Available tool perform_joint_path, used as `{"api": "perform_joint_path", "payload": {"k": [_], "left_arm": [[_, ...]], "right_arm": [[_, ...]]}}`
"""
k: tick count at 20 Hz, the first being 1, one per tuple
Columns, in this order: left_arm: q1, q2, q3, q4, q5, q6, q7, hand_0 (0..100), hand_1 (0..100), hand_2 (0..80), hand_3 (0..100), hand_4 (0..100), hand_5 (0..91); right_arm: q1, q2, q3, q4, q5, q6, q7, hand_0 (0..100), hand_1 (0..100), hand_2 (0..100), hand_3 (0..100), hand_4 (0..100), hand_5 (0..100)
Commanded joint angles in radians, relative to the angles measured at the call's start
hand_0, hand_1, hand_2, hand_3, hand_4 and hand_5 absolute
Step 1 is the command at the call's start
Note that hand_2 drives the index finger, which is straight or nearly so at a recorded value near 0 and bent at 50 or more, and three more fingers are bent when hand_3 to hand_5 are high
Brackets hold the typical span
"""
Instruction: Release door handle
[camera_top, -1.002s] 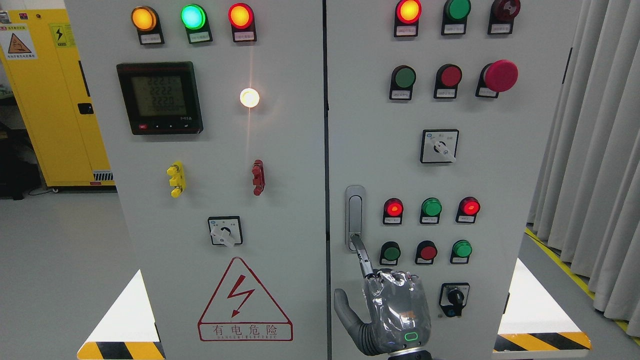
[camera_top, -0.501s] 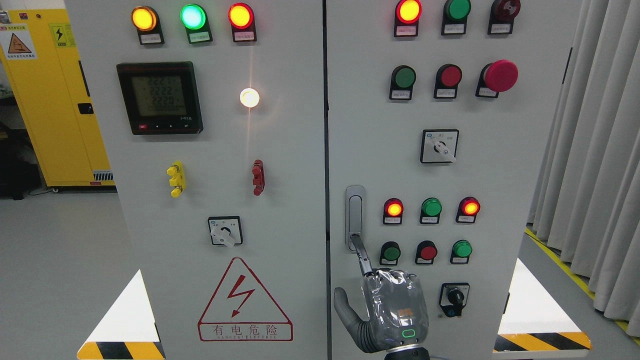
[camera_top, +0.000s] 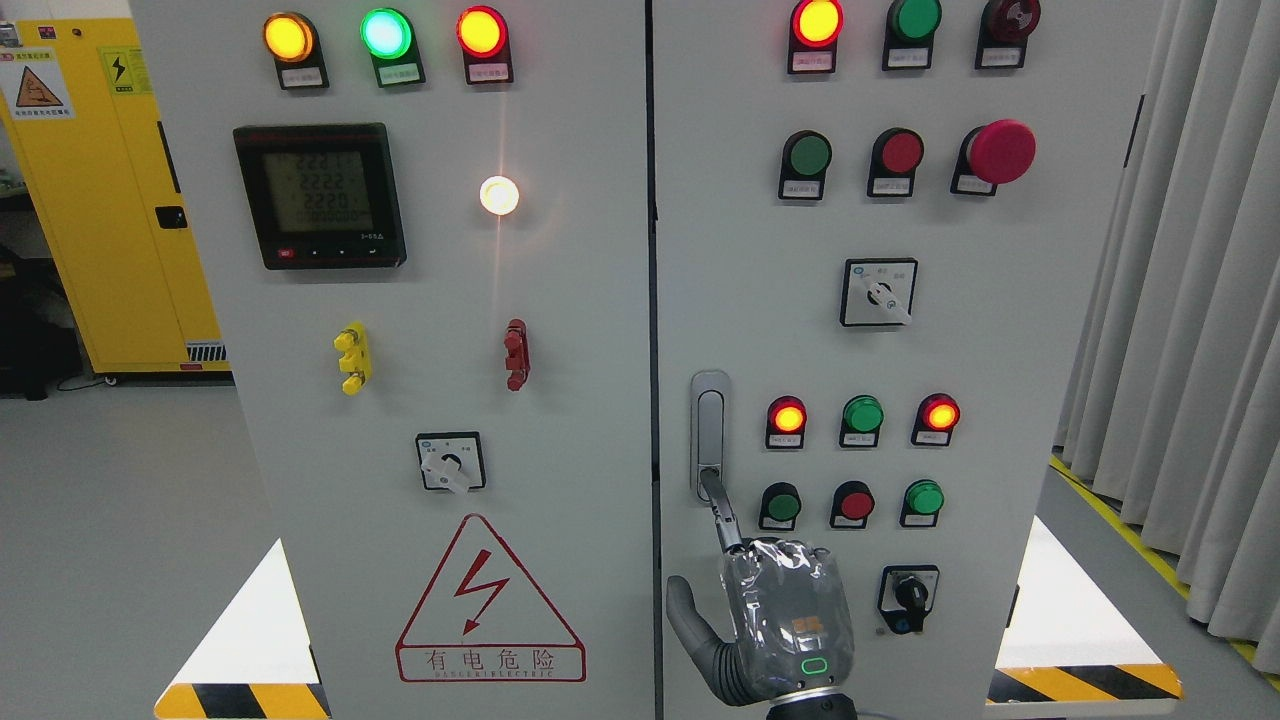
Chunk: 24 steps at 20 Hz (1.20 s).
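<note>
The silver door handle (camera_top: 709, 430) sits upright and flush in its housing at the left edge of the right cabinet door (camera_top: 1000, 400). My right hand (camera_top: 785, 615) comes up from the bottom edge just below it, its back toward the camera. The index finger (camera_top: 722, 515) is stretched straight up, with its tip touching the handle's lower end. The thumb (camera_top: 688, 625) sticks out to the left. The other fingers are curled out of sight and hold nothing. The handle is not grasped. My left arm is not in view.
Lit and unlit push buttons (camera_top: 862, 415) and a black key switch (camera_top: 908, 598) lie right of the hand. The left door (camera_top: 560, 400) carries a meter (camera_top: 320, 195), a rotary switch (camera_top: 450, 462) and a warning triangle (camera_top: 490, 605). Curtains (camera_top: 1190, 320) hang at the right.
The hand has shifted very slightly down and left; the index fingertip stays at the handle's lower end. Two small red lamps changed brightness.
</note>
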Motion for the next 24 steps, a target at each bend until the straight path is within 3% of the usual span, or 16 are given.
{"api": "perform_joint_path", "payload": {"k": [1, 24], "left_arm": [[0.000, 0.000, 0.000, -0.015, 0.000, 0.000, 0.000, 12, 56, 0.0, 0, 0, 0.0], [0.000, 0.001, 0.000, -0.015, 0.000, 0.000, 0.000, 12, 56, 0.0, 0, 0, 0.0]], "right_arm": [[0.001, 0.001, 0.000, 0.006, -0.003, 0.001, 0.005, 54, 39, 4, 100, 100, 100], [0.005, 0.000, -0.005, 0.008, -0.006, 0.002, 0.023, 56, 41, 9, 100, 100, 100]]}}
